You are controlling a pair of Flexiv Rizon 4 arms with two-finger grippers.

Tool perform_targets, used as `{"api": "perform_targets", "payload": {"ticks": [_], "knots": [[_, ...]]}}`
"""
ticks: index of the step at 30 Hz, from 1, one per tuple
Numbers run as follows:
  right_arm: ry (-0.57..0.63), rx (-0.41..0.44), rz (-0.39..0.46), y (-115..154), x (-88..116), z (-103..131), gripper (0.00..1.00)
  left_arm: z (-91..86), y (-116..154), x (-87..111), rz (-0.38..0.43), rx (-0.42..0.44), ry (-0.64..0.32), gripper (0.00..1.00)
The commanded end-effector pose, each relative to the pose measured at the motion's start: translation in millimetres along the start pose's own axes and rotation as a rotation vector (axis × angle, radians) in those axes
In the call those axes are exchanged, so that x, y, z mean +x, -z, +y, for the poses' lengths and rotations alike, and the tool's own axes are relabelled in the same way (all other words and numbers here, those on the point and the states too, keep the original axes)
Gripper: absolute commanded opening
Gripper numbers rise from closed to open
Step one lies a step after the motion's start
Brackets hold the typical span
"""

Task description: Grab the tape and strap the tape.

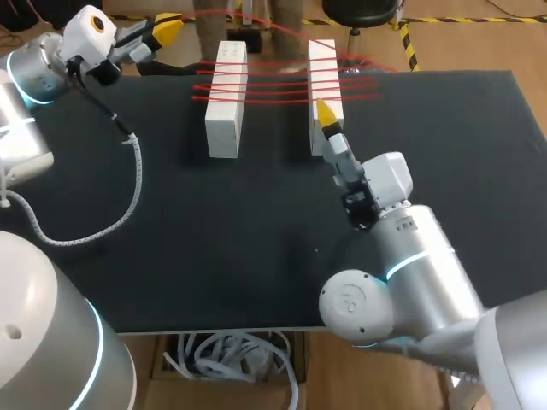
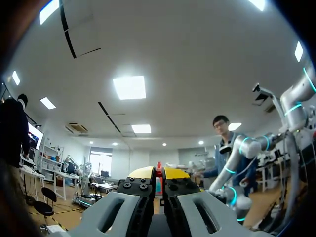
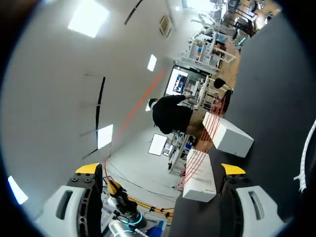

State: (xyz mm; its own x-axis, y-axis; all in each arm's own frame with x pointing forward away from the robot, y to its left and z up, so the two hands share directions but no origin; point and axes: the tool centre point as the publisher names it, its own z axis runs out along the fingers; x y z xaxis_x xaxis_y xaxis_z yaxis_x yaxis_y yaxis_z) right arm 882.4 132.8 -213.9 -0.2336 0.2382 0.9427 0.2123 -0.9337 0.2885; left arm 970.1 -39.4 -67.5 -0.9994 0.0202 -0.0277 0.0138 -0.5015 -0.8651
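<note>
Red tape [image 1: 273, 85] runs in several strands around two upright white blocks, the left block [image 1: 226, 98] and the right block [image 1: 325, 73], at the back of the black table. A loose strand rises from the blocks toward my left gripper [image 1: 167, 30], held above the table's back left corner. In the left wrist view my left gripper [image 2: 159, 174] is shut on the red tape [image 2: 159, 167]. My right gripper [image 1: 327, 120] stands open at the near end of the right block. In the right wrist view my right gripper [image 3: 161, 169] has that block [image 3: 200, 180] and tape strands [image 3: 197, 158] ahead between its wide fingers.
The black table [image 1: 214, 239] stretches bare in front of the blocks. A white ribbed cable [image 1: 128, 171] from my left arm hangs in a loop over the table's left part. The table's front edge lies near my right arm's base.
</note>
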Motion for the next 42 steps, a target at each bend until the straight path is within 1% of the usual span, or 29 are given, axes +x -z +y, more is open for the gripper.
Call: {"api": "perform_targets", "payload": {"ticks": [1, 8, 9, 10, 11, 12, 14, 15, 16, 20, 26, 28, 33, 37, 42], "knots": [[-0.533, -0.032, 0.263, -0.8, -7.4, -3.1, 1.00, 0.5, 0.9, -0.7, 0.003, 0.001, 0.000, 0.00], [-0.533, -0.032, 0.263, -0.8, -7.4, -3.1, 1.00, 0.5, 0.9, -0.7, 0.003, 0.001, 0.000, 0.00], [-0.584, -0.073, 0.260, -1.9, -5.3, -4.6, 1.00, 0.5, 0.9, -0.7, 0.003, 0.001, 0.000, 0.00], [-0.632, -0.102, 0.259, -0.2, 2.6, -8.4, 1.00, 0.5, 0.9, -0.7, 0.003, 0.001, 0.000, 0.00], [-0.679, -0.139, 0.259, -1.0, 6.2, -8.6, 1.00, 0.5, 0.9, -0.7, 0.003, 0.001, 0.000, 0.00], [-0.698, -0.174, 0.249, -3.7, 7.2, -7.1, 1.00, 0.5, 0.9, -0.7, 0.003, 0.001, 0.000, 0.00], [-0.764, -0.212, 0.231, -7.9, 10.9, -2.4, 1.00, 0.5, 0.9, -0.7, 0.003, 0.001, 0.000, 0.00], [-0.773, -0.224, 0.226, -9.4, 12.8, -0.1, 1.00, 0.5, 0.9, -0.7, 0.003, 0.001, 0.000, 0.00], [-0.806, -0.246, 0.223, -11.5, 18.5, 3.5, 1.00, 0.5, 0.9, -0.7, 0.003, 0.001, 0.000, 0.00], [-0.874, -0.280, 0.186, -17.1, 31.6, 13.2, 1.00, 0.5, 0.9, -0.7, 0.003, 0.001, 0.000, 0.00], [-0.949, -0.286, 0.102, -17.8, 47.8, 15.0, 1.00, 0.5, 0.9, -0.7, 0.003, 0.001, 0.000, 0.00], [-0.927, -0.277, 0.086, -17.5, 51.0, 14.4, 1.00, 0.5, 0.9, -0.7, 0.003, 0.001, 0.000, 0.00], [-0.946, -0.263, 0.033, -22.6, 61.3, 17.3, 1.00, 0.5, 0.9, -0.7, 0.003, 0.001, 0.000, 0.00], [-0.934, -0.246, -0.004, -27.4, 68.4, 18.3, 1.00, 0.5, 0.9, -0.7, 0.003, 0.001, 0.000, 0.00], [-0.891, -0.220, -0.041, -30.9, 73.7, 17.8, 1.00, 0.5, 0.9, -0.7, 0.003, 0.001, 0.000, 0.00]]}}
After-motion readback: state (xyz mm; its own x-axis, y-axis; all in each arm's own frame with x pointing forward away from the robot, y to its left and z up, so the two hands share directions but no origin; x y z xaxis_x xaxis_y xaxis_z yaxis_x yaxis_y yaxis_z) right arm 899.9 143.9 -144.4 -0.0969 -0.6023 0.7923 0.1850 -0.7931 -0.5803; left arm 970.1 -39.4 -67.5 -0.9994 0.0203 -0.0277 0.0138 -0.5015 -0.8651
